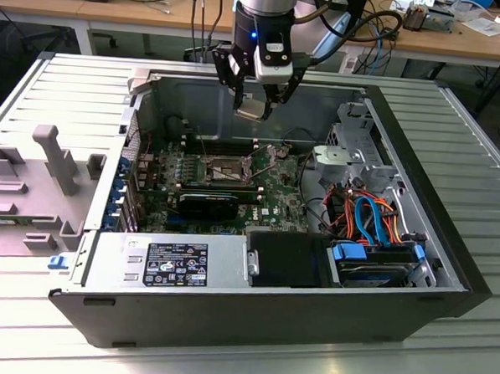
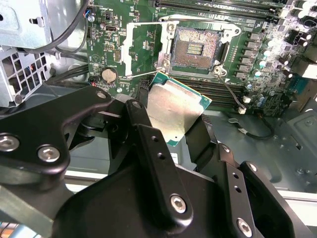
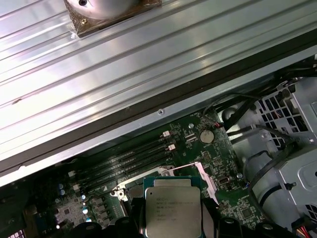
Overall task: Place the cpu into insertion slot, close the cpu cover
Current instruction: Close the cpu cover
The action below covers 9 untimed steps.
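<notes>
Computer case: in the exterior view it lies open-side up on a ribbed metal table, with the whole interior laid out.
Motherboard: it sits on the case floor. Both wrist views bring it close, down to the coin cell.
My arm: in the exterior view the wrist hangs straight down over the far half of the case, above the board and clear of it.
My gripper: the fingers pinch the chip by two opposite edges.
Insertion slot: the second wrist view shows its contact field bare, with nothing seated in it. In the exterior view it is a dark square below my gripper.
Cpu cover: it is swung off the socket, its silvery frame beside it.
Cpu: it is held in the air above the board, near the slot but apart from it. The first wrist view shows its printed lid.
</notes>
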Motion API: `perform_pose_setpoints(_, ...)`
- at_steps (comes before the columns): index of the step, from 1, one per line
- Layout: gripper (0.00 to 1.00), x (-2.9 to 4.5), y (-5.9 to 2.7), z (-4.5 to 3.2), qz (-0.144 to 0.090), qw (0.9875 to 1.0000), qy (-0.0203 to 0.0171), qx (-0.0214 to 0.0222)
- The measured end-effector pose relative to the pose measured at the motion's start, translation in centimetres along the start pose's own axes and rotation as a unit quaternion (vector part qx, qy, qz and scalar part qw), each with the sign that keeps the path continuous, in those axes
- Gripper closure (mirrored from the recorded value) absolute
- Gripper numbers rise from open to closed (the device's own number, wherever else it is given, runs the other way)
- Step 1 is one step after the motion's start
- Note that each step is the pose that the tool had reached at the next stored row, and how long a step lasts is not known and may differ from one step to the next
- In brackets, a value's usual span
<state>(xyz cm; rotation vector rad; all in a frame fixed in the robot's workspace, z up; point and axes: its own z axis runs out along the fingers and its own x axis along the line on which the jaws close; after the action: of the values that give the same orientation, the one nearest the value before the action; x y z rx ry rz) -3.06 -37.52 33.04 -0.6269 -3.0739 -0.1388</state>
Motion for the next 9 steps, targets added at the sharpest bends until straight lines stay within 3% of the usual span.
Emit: perform_pose_setpoints(9, 0.45, 0.00, 0.00, 0.00, 0.004, 1.0000, -0.0003, 0.0000)
